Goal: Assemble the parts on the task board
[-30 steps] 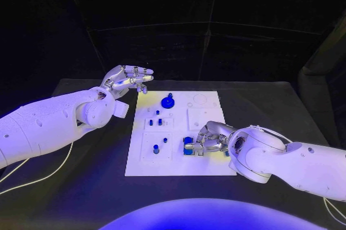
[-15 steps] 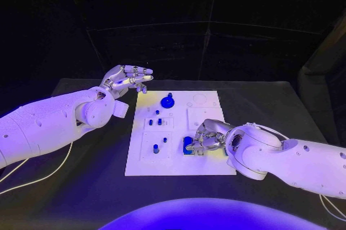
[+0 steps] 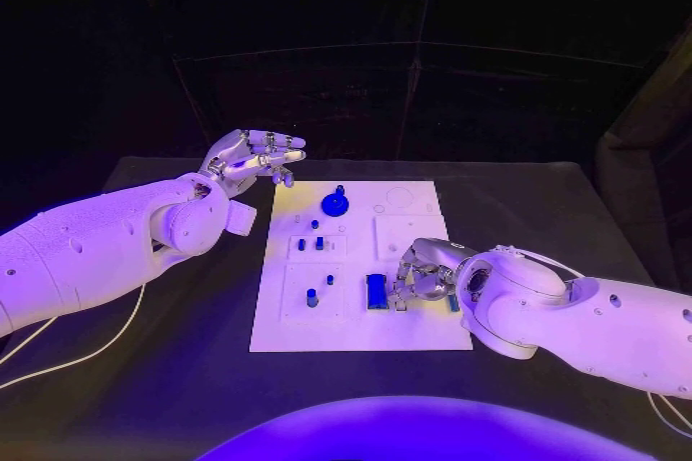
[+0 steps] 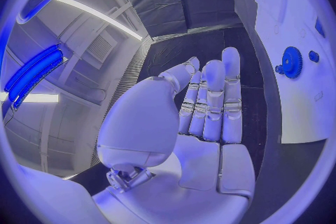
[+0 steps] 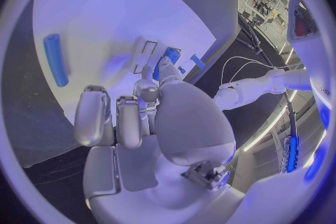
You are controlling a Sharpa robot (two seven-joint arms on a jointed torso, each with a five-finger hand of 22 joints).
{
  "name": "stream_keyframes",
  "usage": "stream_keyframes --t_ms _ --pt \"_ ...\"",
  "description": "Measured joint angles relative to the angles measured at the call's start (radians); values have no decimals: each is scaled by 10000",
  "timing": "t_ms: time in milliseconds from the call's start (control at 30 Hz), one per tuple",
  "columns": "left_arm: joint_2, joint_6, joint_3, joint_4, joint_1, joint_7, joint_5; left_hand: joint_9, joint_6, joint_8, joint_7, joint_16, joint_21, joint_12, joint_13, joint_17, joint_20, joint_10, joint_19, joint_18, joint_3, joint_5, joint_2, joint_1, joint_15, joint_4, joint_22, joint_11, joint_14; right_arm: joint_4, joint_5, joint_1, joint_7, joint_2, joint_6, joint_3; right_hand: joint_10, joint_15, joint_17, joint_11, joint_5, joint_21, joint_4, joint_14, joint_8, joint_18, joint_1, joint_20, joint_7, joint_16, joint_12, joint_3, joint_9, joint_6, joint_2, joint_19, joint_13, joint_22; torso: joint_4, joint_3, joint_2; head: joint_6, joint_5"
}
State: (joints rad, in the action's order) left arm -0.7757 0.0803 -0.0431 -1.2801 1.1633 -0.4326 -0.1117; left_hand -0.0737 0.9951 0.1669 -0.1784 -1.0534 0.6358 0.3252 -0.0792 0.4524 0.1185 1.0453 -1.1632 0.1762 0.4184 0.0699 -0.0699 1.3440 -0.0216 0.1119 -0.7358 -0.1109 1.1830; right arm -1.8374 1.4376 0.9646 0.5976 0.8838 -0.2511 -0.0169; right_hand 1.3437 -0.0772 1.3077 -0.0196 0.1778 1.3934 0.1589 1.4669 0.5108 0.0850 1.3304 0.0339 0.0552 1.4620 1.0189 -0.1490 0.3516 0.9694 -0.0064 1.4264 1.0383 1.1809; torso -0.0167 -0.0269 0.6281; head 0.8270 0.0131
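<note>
- Your left hand [image 3: 254,157] has not moved over the last second: it hovers past the board's [image 3: 418,331] far left corner, fingers loosely curled and apart, holding nothing (the wrist view shows the palm bare).
- The gear [image 3: 335,204] stands near the board's far edge, the small pegs [image 3: 310,244] in the left column; none has shifted.
- The block [image 3: 376,289] now stands clear at the board's near middle; a second ago your right hand [image 3: 423,273] covered it.
- That hand has drawn slightly right, fingers curled just beside the block. Whether they touch it, you cannot tell; likely it is seated.
- A slim bar [image 5: 55,59] lies loose on the board.
- No brand, label or writing is readable.
</note>
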Motion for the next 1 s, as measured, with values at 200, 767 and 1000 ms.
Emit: stream_keyframes --t_ms 200,767,1000 --pt "-7 -2 0 1 0 6 0 0 0 0 0 0 0 0 0 0 0 0 0 0 0 0 0 0 0 0 0 0 0 -190 3 -4 -171 235 -102 -4 -85 0 -1 85 -90 0 219 0 -277 0 -213 0 174 0 -253 -358 -61 -225 -209 0 -150 -82 7 5 0 -20 14" --pt "-66 -3 -2 -101 -2 9 0 9 0 0 0 0 0 47 -1 -15 0 -36 0 0 0 0 0 0 0 0 12 36 0 -234 -536 198 -681 2067 -653 -2 -163 167 -2 306 633 0 357 16 -1430 1 52 111 437 -2 -418 -689 -731 -443 188 -39 -203 -60 96 -9 -14 -83 295" --pt "-54 -4 -2 -113 -13 9 0 9 0 0 0 0 0 47 -1 -14 0 -36 0 0 0 0 0 0 0 0 11 36 0 -147 -217 198 -406 2140 -261 -10 -164 166 -3 305 518 0 552 16 -1510 1 -15 146 392 -50 -585 -883 -818 -322 250 -74 -335 -84 137 0 -29 -82 398"
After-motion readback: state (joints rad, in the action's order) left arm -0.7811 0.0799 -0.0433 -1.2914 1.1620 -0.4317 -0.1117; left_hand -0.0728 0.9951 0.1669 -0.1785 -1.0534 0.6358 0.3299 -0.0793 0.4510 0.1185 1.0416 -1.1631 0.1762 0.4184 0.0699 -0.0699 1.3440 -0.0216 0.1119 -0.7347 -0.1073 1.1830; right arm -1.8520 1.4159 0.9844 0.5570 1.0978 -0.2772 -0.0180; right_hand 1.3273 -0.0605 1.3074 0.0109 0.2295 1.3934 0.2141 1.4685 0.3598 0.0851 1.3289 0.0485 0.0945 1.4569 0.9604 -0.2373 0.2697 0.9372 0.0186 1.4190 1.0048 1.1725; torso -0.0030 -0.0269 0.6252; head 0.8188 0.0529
